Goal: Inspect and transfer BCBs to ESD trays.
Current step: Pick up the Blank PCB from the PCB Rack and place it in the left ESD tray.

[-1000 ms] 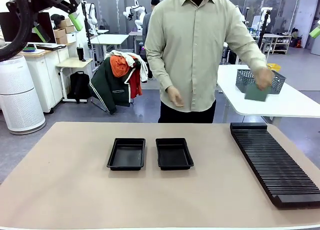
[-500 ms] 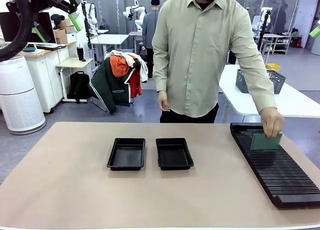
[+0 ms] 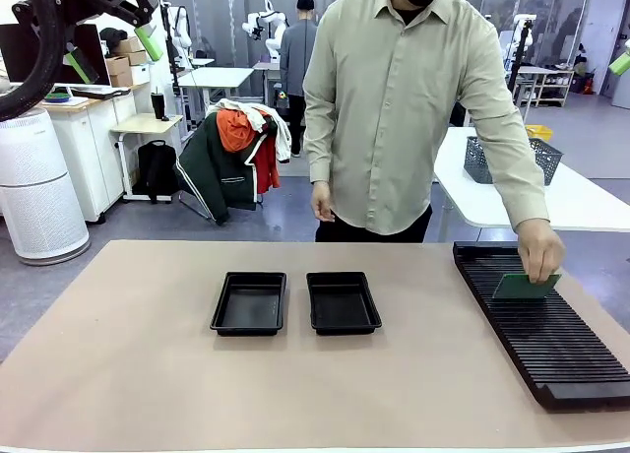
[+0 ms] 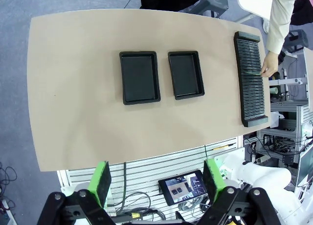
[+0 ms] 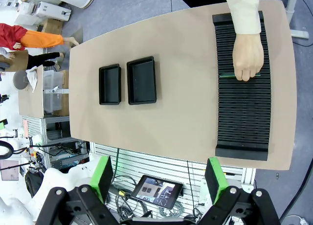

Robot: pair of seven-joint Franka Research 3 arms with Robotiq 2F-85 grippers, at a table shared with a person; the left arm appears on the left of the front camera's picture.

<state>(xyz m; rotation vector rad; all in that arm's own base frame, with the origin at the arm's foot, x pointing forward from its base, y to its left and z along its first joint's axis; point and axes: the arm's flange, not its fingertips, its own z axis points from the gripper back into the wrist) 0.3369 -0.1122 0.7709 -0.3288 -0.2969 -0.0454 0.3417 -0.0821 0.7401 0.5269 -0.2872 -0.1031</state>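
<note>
Two empty black ESD trays (image 3: 249, 305) (image 3: 343, 305) lie side by side at the table's middle, also seen from above (image 4: 140, 77) (image 4: 185, 74) (image 5: 110, 84) (image 5: 142, 81). A person's hand (image 3: 540, 249) holds one green BCB (image 3: 524, 288) edge-down on the black slotted rack (image 3: 546, 340); from above the BCB (image 5: 229, 76) is a thin green line under the hand. My left gripper (image 3: 113, 54) (image 4: 157, 178) hangs open high over the table's left, holding nothing. My right gripper (image 5: 159, 178) is open and empty too, high above the table.
The rack (image 4: 252, 80) (image 5: 244, 117) runs along the table's right side. A grey wire mesh basket (image 3: 477, 158) stands on a white table behind the person. The tan table (image 3: 118, 374) has bare room left of and in front of the trays.
The person's hand brought the green board from the mesh basket down to the rack and lowered it onto the slots. Neither arm has moved.
</note>
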